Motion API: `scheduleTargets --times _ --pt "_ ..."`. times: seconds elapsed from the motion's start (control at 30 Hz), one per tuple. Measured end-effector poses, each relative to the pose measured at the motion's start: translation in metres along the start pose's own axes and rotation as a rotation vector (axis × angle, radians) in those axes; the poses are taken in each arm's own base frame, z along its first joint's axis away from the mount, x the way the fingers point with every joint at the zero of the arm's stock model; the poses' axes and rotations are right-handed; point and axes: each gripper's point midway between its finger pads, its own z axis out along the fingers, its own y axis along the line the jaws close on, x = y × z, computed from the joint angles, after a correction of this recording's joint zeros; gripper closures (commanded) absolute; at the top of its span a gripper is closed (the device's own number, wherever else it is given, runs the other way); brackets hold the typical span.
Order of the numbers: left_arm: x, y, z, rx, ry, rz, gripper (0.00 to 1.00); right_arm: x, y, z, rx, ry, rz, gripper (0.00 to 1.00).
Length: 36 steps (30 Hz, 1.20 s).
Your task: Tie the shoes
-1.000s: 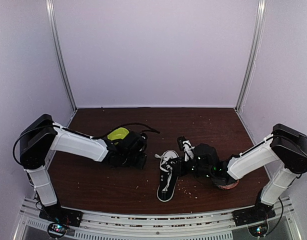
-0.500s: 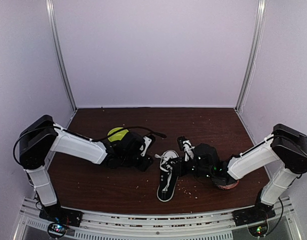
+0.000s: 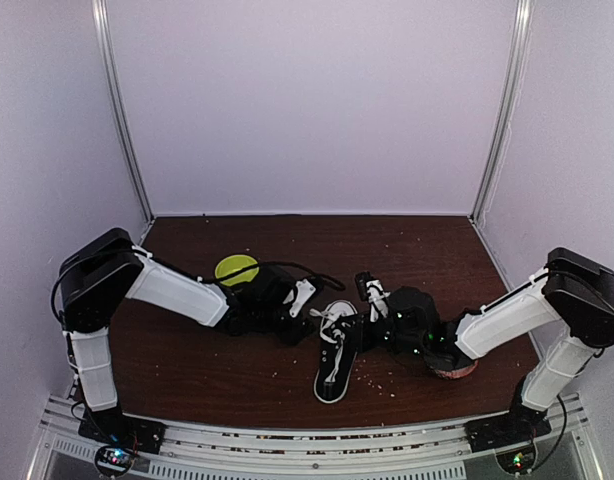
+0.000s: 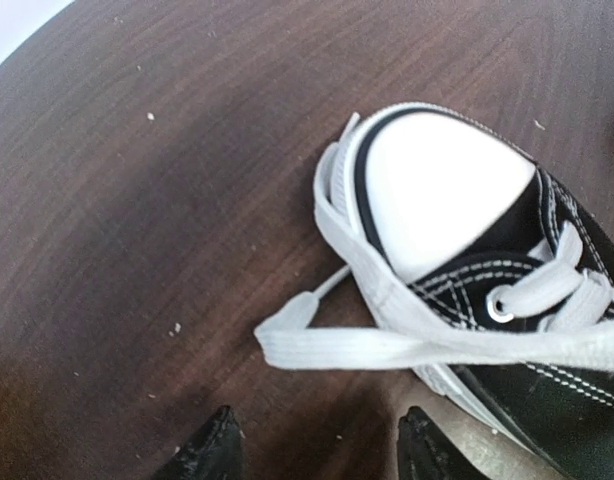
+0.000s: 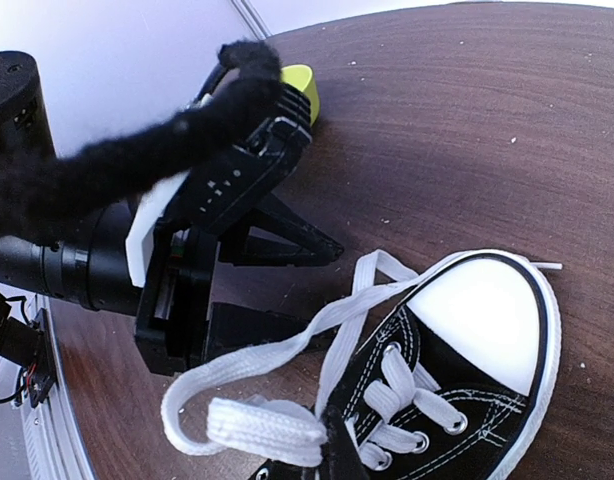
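The black sneaker point(image 3: 335, 358) with a white toe cap point(image 4: 442, 190) lies on the brown table, toe pointing away from the arm bases. My left gripper point(image 3: 309, 308) is open and empty just left of the toe. In its wrist view the fingertips point(image 4: 215, 448) straddle bare table below a folded white lace point(image 4: 317, 345). My right gripper point(image 3: 359, 330) is at the shoe's right side. In its wrist view a dark fingertip point(image 5: 339, 448) is shut on a bunched loop of lace point(image 5: 262, 428). The left gripper point(image 5: 332, 290) shows there too, jaws apart beside the lace.
A yellow-green round object point(image 3: 236, 268) lies behind the left arm and also shows in the right wrist view point(image 5: 300, 85). A reddish-brown round thing point(image 3: 455, 371) sits under the right forearm. Small crumbs dot the table point(image 3: 387, 250). White walls enclose the back and sides.
My left arm has moved right toward the shoe's toe, uncovering the yellow-green object. The right arm and the shoe have stayed in place.
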Motion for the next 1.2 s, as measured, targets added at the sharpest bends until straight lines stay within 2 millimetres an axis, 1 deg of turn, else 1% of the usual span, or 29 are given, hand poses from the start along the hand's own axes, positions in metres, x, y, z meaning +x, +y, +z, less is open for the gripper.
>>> scheduleTargets --times 0.23,0.43,0.67,0.9,1.03,1.1,1.2 --pt "-0.018 0.004 0.0 -0.01 -0.104 0.09 0.42 0.0 -0.004 0.0 0.005 0.006 0.004 1.0" --pt "-0.015 0.003 -0.001 -0.015 -0.158 0.195 0.42 0.0 -0.006 0.0 0.01 0.01 0.007 1.0" --pt "-0.021 0.003 0.002 -0.031 -0.2 0.292 0.42 0.0 -0.009 0.0 0.011 0.016 0.01 1.0" --pt "-0.013 0.002 0.014 -0.03 -0.185 0.355 0.45 0.001 -0.009 0.0 0.012 0.019 0.011 1.0" --pt "-0.02 0.002 0.015 -0.034 -0.195 0.37 0.47 0.0 -0.011 0.0 0.013 0.019 0.013 1.0" --pt "-0.025 0.002 0.015 -0.036 -0.204 0.375 0.52 0.0 -0.012 0.0 0.014 0.019 0.015 1.0" --pt "-0.028 0.002 0.014 -0.039 -0.212 0.377 0.69 0.0 -0.011 0.0 0.012 0.02 0.021 1.0"
